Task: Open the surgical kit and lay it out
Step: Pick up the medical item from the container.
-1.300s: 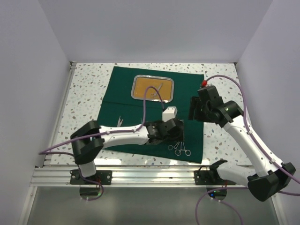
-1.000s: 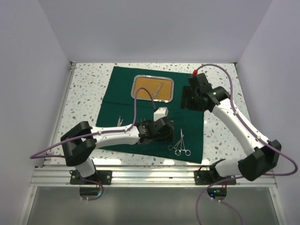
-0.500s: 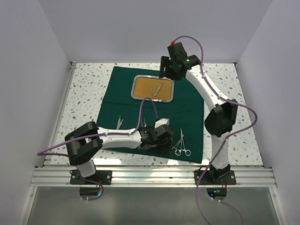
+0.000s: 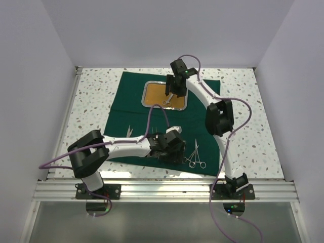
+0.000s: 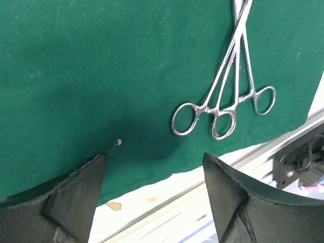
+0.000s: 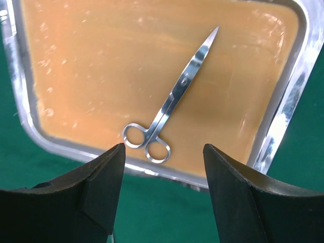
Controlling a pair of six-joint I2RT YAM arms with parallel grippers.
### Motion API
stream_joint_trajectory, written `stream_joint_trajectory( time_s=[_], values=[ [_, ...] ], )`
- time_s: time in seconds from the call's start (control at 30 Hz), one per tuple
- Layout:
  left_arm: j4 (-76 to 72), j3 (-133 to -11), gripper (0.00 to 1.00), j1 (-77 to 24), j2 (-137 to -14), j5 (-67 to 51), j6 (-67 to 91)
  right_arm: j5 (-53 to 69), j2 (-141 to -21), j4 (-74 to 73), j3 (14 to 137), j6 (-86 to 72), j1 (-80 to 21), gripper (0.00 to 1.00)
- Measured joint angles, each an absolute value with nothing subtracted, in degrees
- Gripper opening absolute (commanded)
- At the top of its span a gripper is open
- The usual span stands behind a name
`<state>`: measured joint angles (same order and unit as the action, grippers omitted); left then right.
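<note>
The dark green cloth [image 4: 126, 106] lies spread flat on the table. The steel tray [image 4: 147, 94] with an orange-brown floor sits on its far part. My right gripper [image 4: 171, 94] hangs over the tray, open and empty. In the right wrist view my right gripper [image 6: 162, 197] is just short of the tray's rim [image 6: 76, 152], with silver ring-handled scissors [image 6: 172, 101] on the tray floor ahead. My left gripper [image 4: 171, 151] is open and empty, low over the cloth's near edge [image 5: 101, 76]. Two ring-handled forceps [image 5: 228, 96] lie crossed on the cloth just right of it.
Tweezers [image 4: 129, 130] and another thin instrument [image 4: 154, 130] lie on the cloth left of the left gripper. The forceps [image 4: 195, 156] lie near the cloth's front right corner. The speckled table edge and metal rail [image 5: 283, 157] run just beyond the cloth's near edge.
My right arm has swung from the table's right side across to above the tray. My left gripper has shifted slightly toward the near edge of the cloth.
</note>
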<state>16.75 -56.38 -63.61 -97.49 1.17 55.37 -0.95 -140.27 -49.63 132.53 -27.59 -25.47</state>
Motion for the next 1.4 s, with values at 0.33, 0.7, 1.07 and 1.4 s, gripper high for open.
stream_joint_trajectory(
  time_s=[0.33, 0.7, 1.07, 1.4],
  values=[
    [21.6, -60.9, 0.79, -63.0, -97.0, -0.4, 53.3, -5.0, -146.1, -44.3, 134.1, -27.6, -25.5, 0.65],
    [26.5, -63.8, 0.78, -63.0, -96.9, -1.1, 51.2, -17.3, -153.9, -45.3, 145.9, -20.9, -28.9, 0.5],
    [28.3, -66.5, 0.77, -61.8, -98.3, -1.4, 48.5, -22.7, -152.6, -41.3, 141.5, -18.3, -31.5, 0.03],
    [30.3, -69.8, 0.79, -59.2, -99.5, -1.5, 45.8, -17.4, -149.8, -41.4, 138.1, -20.8, -29.7, 0.0]
  ],
)
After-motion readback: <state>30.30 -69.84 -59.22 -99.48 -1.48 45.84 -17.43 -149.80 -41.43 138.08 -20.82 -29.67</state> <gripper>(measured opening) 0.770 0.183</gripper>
